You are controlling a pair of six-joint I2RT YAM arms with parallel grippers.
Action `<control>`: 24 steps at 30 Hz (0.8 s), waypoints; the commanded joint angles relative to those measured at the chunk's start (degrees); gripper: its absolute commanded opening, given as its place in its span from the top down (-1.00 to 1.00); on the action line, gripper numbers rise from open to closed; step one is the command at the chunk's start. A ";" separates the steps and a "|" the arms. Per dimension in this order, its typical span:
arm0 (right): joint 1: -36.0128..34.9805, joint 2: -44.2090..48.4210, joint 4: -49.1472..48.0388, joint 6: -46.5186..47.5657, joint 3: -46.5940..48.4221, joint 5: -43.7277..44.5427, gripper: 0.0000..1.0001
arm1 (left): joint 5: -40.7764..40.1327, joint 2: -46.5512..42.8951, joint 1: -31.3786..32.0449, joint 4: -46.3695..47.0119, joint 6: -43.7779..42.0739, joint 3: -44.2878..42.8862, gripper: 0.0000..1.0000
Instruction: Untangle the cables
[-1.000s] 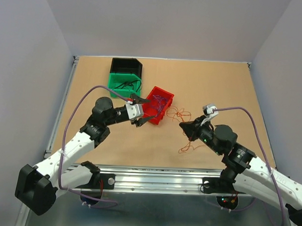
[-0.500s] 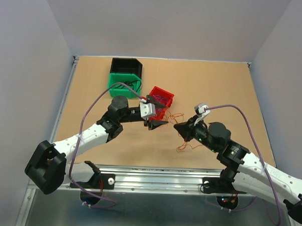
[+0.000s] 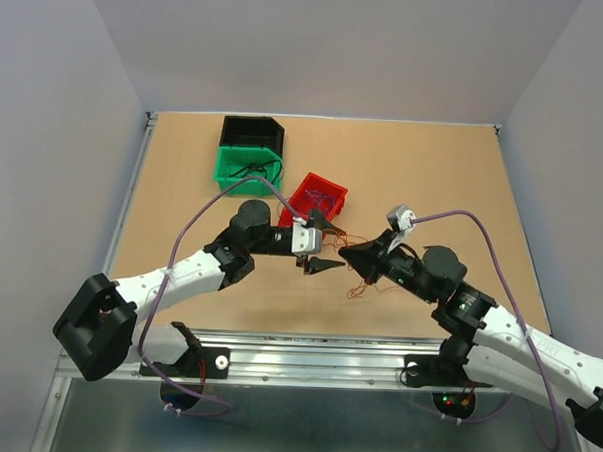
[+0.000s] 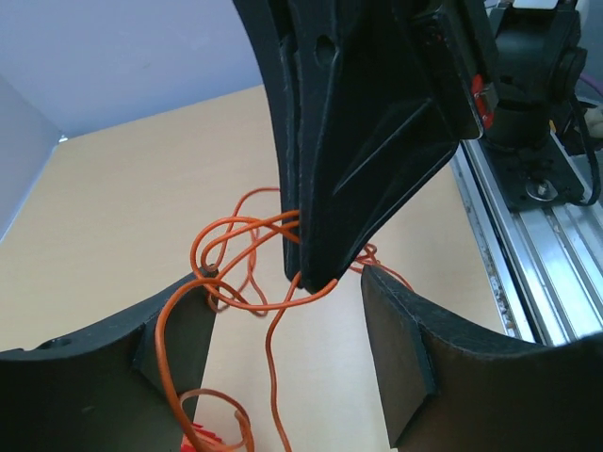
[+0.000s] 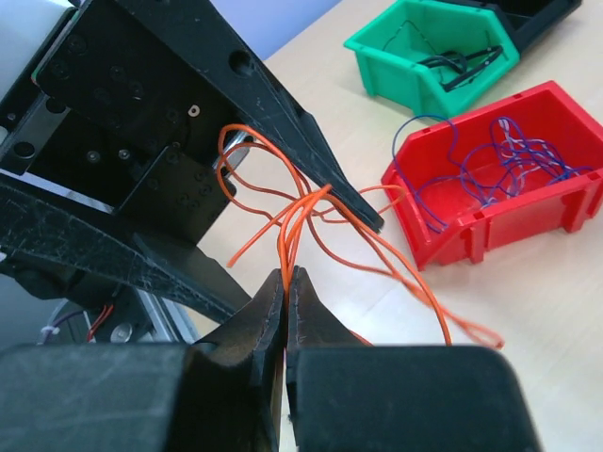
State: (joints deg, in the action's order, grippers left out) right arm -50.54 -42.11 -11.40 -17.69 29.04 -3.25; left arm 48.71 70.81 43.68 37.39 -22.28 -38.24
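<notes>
Thin orange cables [image 5: 311, 212] hang in a tangled bunch above the table. My right gripper [image 5: 285, 275] is shut on several strands of them. Loops trail down to the board [image 3: 361, 281]. My left gripper [image 4: 287, 344] is open, its two fingers standing on either side of the right gripper's tip [image 4: 311, 273]. One orange loop [image 4: 174, 311] lies against the left finger [image 4: 179, 339]. In the top view the left gripper [image 3: 329, 245] meets the right gripper [image 3: 343, 253] just in front of the red bin. Purple-blue cables [image 5: 499, 155] lie in that bin, black cables [image 5: 462, 61] in the green one.
The red bin [image 3: 305, 189] stands just behind the two grippers. A green bin [image 3: 224, 170] and a black bin [image 3: 252, 134] stand further back left. The aluminium rail [image 3: 305, 366] with the arm bases runs along the near edge.
The left arm has swung right, from the red bin to the right gripper. The right gripper has moved left and up with the orange cables, staying shut.
</notes>
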 commanded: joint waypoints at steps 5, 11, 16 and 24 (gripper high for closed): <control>0.01 -3.50 -11.18 0.82 -2.06 -5.28 0.99 | 2.97 1.18 1.76 0.50 -1.62 -0.34 -0.45; 0.01 -8.16 -15.49 0.47 -1.62 -5.98 0.99 | 3.32 2.40 2.20 -0.73 -2.32 -0.52 -0.42; 0.01 -9.05 -17.60 0.47 -1.88 -6.69 0.96 | 3.68 2.58 2.20 -2.05 -3.64 -0.87 -0.15; -0.08 -4.05 -17.43 0.82 -4.42 -5.72 0.66 | 2.09 3.72 2.11 -5.30 -6.54 -1.48 0.55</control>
State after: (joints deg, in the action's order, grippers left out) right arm -50.30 -49.01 -23.24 -16.23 25.85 -9.50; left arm 51.88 74.06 45.34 31.77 -26.44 -38.24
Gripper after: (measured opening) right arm 0.096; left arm 0.422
